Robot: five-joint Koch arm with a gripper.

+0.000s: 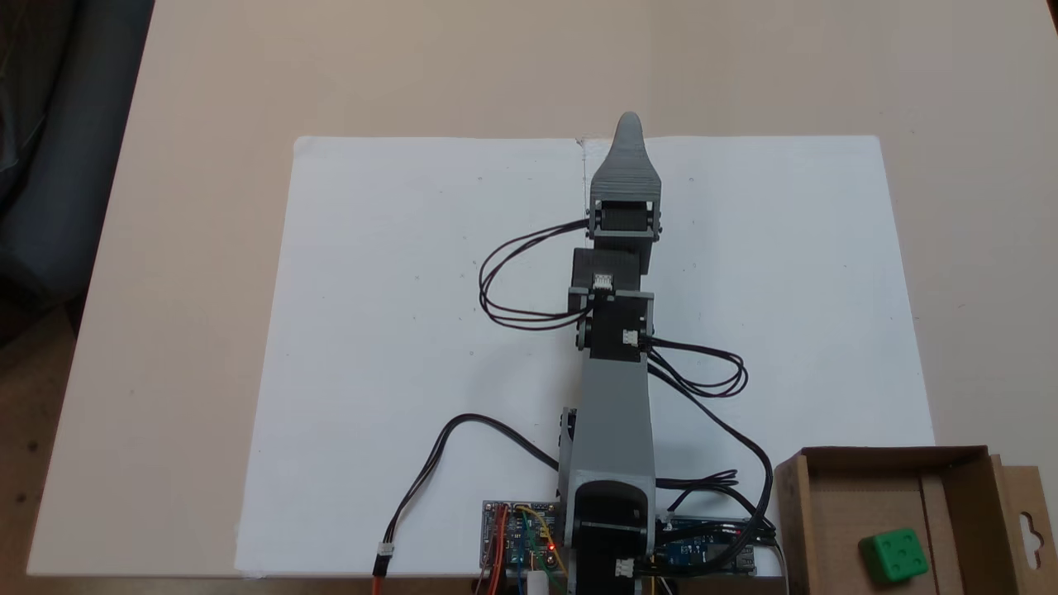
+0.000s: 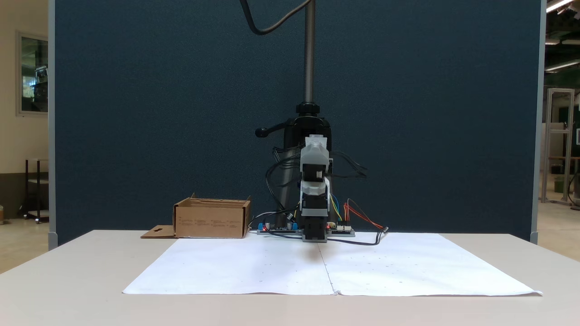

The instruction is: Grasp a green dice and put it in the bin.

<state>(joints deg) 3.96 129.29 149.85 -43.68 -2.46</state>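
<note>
One green dice (image 1: 893, 556), one bin (image 1: 955, 459), one arm, one white paper sheet (image 1: 397, 330) on the table (image 1: 207, 99).

The dice is sitting inside the bin, on its cardboard floor, toward the bin's near end as the top-down fixed view shows it. It is a cube, so no long axis to report. It is lying a bit rotated against the bin walls, with its edges not square to them. The upward face is showing five darker pips.

The bin is sitting at the lower right corner of the paper in the top-down fixed view, right of the arm's base, with its slotted flap (image 1: 1027, 529) hanging out on the far side from the arm. In the front fixed view the bin (image 2: 212, 219) is standing left of the arm, flap (image 2: 158, 232) lying flat on the table; the walls are hiding the dice there.

The arm is stretching straight out from its base over the middle of the paper, well apart from the bin. The end effector (image 1: 629, 124) is pointing at the paper's far edge; from above only one grey tapered tip is showing, and the front fixed view has the end effector (image 2: 315, 147) end-on, so I cannot tell whether the jaws are spread or pressed together. Nothing is visibly sitting in it.

Two controller boards (image 1: 521, 541) with wiring are lying beside the arm's base.
</note>
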